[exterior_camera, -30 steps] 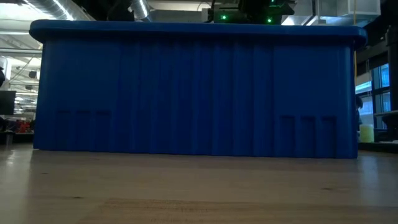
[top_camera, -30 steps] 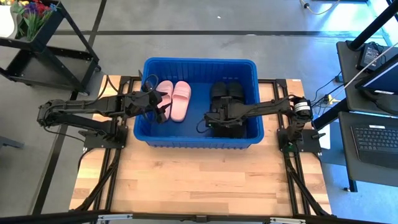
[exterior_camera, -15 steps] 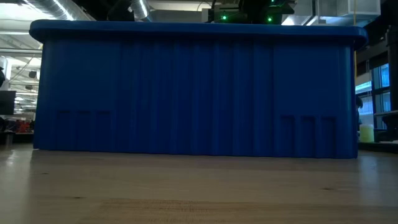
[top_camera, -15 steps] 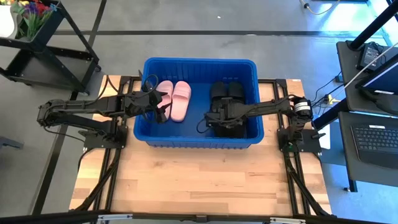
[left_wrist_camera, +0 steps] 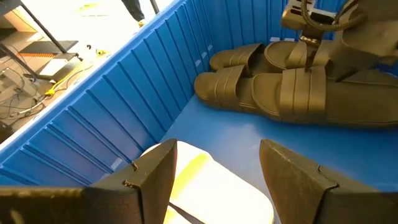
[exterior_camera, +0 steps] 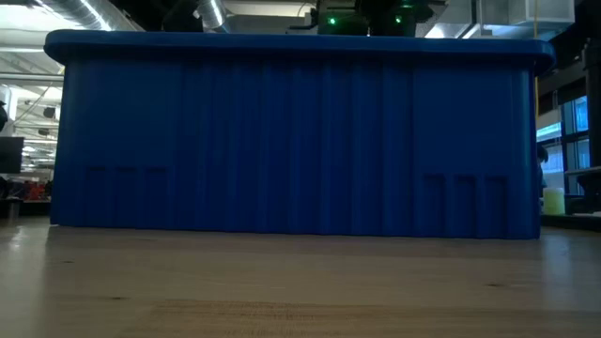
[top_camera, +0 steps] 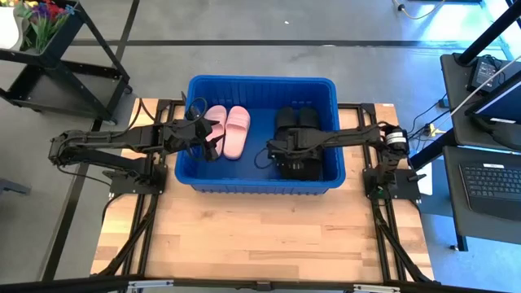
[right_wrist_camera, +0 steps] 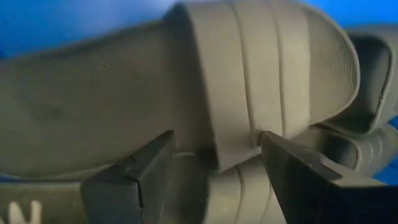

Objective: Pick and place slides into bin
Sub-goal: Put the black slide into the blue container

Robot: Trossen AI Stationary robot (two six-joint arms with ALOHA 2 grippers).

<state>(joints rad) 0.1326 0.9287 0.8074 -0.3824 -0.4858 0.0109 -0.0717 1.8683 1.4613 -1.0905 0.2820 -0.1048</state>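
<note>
Inside the bin (top_camera: 259,184): pale slides (top_camera: 226,130) at left, black slides (top_camera: 298,142) stacked at right. None visible on the wooden surface (top_camera: 260,236), so looks essentially done. Left gripper (top_camera: 210,145) beside the pale pair, fingers apart, empty. Right gripper (top_camera: 281,155) over the black pile, fingers spread, gripping nothing. Only retracting left, probably.

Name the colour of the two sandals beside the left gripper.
Pale pink slides, clearest in the high view.
</note>
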